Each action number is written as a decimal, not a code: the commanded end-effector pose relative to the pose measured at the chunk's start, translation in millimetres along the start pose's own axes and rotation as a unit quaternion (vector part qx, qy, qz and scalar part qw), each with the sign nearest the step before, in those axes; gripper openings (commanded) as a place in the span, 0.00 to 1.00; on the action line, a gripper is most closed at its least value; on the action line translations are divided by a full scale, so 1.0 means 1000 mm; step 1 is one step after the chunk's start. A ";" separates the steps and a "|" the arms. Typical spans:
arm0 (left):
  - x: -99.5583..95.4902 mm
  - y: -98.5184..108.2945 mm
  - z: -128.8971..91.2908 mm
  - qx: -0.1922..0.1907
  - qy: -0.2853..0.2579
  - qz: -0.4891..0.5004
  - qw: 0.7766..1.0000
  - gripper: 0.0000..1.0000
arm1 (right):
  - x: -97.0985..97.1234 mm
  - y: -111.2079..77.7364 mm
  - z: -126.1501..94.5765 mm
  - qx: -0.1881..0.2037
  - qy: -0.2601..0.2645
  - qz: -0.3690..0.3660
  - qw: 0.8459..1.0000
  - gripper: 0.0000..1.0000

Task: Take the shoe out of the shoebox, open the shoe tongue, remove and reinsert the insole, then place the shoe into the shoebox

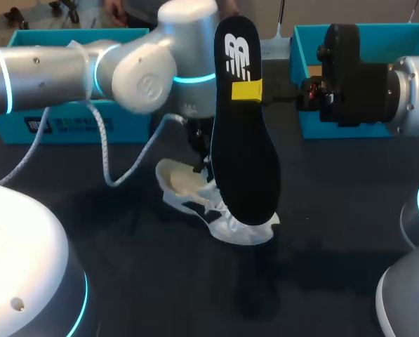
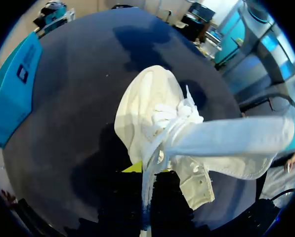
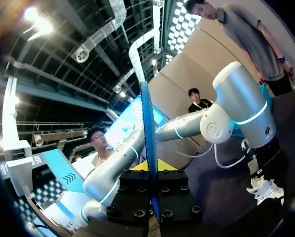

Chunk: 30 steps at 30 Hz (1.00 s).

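Dark table point(image 1: 349, 210) carries a teal shoebox point(image 1: 62, 126) at upper left of the head frame, a second shoebox point(image 1: 309, 123) at upper right, and the white shoe point(image 1: 195, 193) at centre. Right pincer point(image 1: 246, 91) is clamped narrowly on the black insole point(image 1: 244, 154), held upright with its lower end high above the shoe. Left pincer point(image 2: 140, 173) sits down at the shoe's opening; it grips the shoe.

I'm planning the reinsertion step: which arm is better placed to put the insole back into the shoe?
Right: its pincer holds the insole, upright; the left arm is down at the shoe, likely steadying it.
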State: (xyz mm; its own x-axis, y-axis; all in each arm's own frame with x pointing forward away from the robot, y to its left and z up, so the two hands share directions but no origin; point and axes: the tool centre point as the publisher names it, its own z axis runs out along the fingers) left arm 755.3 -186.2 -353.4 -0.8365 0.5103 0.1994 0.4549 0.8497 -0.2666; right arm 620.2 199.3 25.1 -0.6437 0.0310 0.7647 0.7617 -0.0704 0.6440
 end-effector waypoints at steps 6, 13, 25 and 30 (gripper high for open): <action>0.005 -0.013 -0.018 -0.026 0.142 0.246 0.958 0.00 | 0.001 0.000 0.003 0.000 -0.002 0.001 1.000 0.00; 0.007 -0.015 -0.019 -0.030 0.133 0.266 0.954 0.00 | 0.001 0.000 0.003 0.000 -0.002 0.001 1.000 0.00; 0.007 -0.015 -0.019 -0.030 0.133 0.266 0.954 0.00 | 0.001 0.000 0.003 0.000 -0.002 0.001 1.000 0.00; 0.006 -0.017 -0.018 -0.079 0.143 0.321 0.933 0.00 | 0.001 0.000 0.003 0.000 -0.002 0.001 1.000 0.00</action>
State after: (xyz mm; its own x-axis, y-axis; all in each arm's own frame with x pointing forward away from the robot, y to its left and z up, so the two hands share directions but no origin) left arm 751.7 -188.0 -337.4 -0.2957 0.9155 0.2727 0.8729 0.3749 -0.3123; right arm 620.2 199.3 25.1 -0.6437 0.0310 0.7647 0.7617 -0.0703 0.6441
